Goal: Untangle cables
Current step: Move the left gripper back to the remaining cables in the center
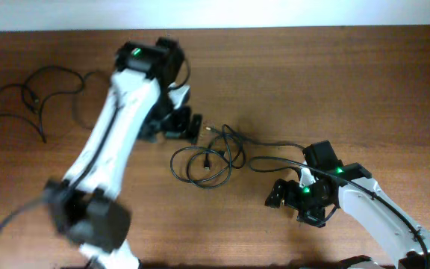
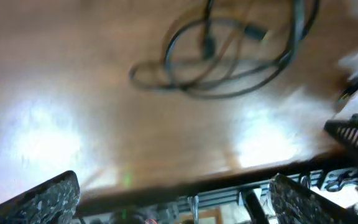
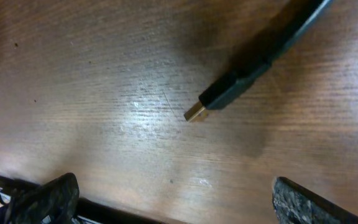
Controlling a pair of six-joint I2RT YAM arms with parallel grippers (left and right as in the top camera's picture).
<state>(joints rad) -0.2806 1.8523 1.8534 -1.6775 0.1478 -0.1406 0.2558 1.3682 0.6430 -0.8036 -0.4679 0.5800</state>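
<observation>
Right fingers [image 3: 48, 199]: standing released, grasping nothing, hovering low over the tabletop [image 3: 104, 74].
Plug [image 3: 219, 96]: gold-tipped cable end, lying just ahead of them, untouched.
Step, as judged: going for a free end. The next move is calling for closing on that plug and drawing it out of the knot.
Left fingers [image 2: 42, 199]: also released and empty.
Knotted cables [image 2: 216, 62]: lying ahead of them, apart, with loops crossing and likely snagging.
Loose cable [image 1: 28, 93]: lying well to the left of the left fingers, already separate.
</observation>
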